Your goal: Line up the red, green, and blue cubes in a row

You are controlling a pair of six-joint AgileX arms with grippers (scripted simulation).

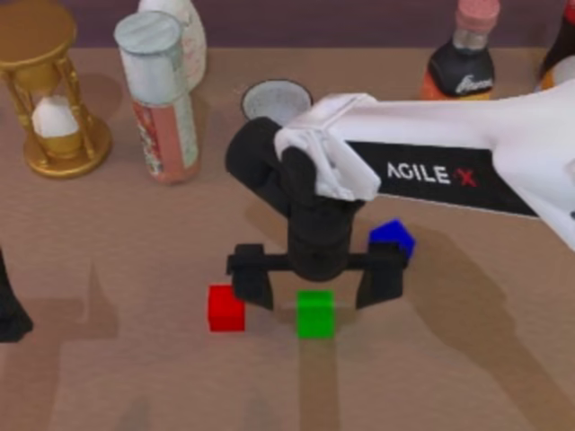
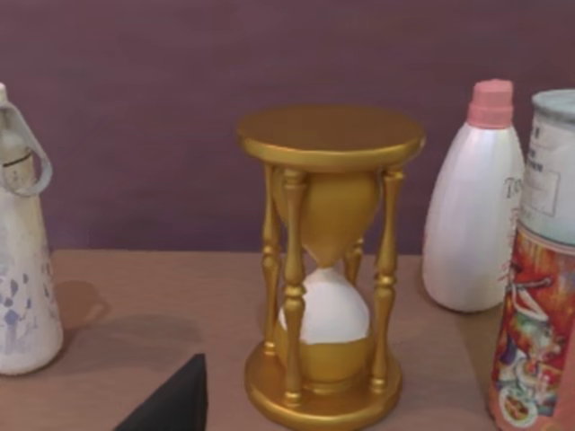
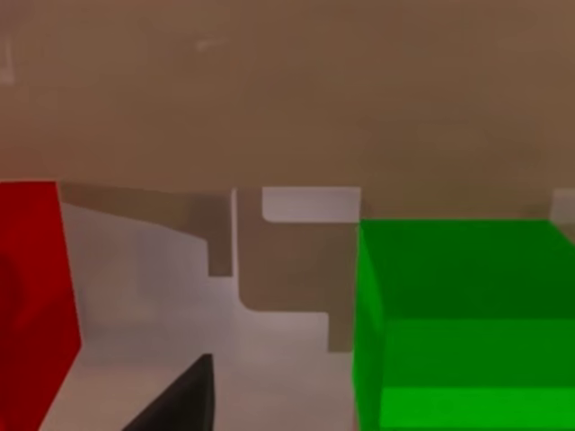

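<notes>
My right arm reaches in from the desk's right edge, and its gripper (image 1: 314,280) hangs over the middle of the desk with its fingers spread wide and nothing between them. The green cube (image 1: 315,313) sits just in front of the gap between the fingers, toward the near edge. The red cube (image 1: 225,308) lies beside the gripper's left finger (image 1: 252,277), a short way left of the green one, with bare desk between the two. The blue cube (image 1: 392,240) rests behind the right finger (image 1: 381,274), farther from the near edge than the other two and partly hidden by the gripper. The right wrist view shows the red cube (image 3: 31,296) and the green cube (image 3: 463,323) close up, apart from each other on the desk.

My left arm is parked at the desk's left edge; I cannot tell how its gripper stands. Along the far edge stand a gold hourglass (image 1: 52,90), a tall canister (image 1: 158,99), a white bottle (image 1: 180,27) and a dark soda bottle (image 1: 462,56).
</notes>
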